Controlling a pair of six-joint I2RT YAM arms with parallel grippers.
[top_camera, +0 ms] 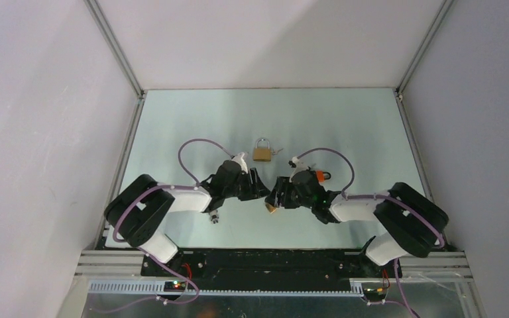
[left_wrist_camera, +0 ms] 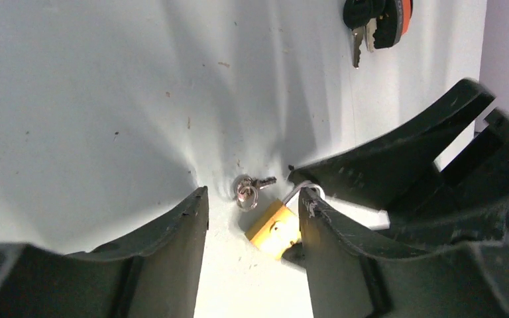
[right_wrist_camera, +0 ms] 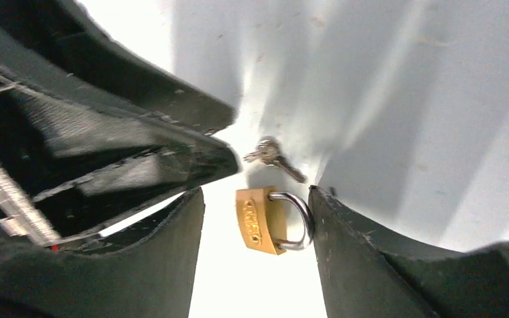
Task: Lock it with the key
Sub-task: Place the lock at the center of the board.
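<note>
A small brass padlock (right_wrist_camera: 260,219) with a steel shackle lies on the table between my right gripper's (right_wrist_camera: 257,193) open fingers, its shackle against the right-hand finger (right_wrist_camera: 344,245). A small silver key on a ring (right_wrist_camera: 272,156) lies just beyond it. In the left wrist view the same padlock (left_wrist_camera: 273,228) sits beside the right-hand finger of my open left gripper (left_wrist_camera: 255,195), partly hidden by it, with the key (left_wrist_camera: 248,189) between the fingertips. From above, both grippers (top_camera: 265,192) (top_camera: 280,196) meet tip to tip over the padlock (top_camera: 272,208).
A second brass padlock (top_camera: 261,152) with a small key (top_camera: 277,152) beside it lies farther back at the table's middle. A black and orange padlock with keys beside it lies by the right wrist; it also shows in the left wrist view (left_wrist_camera: 375,20). White walls enclose the table.
</note>
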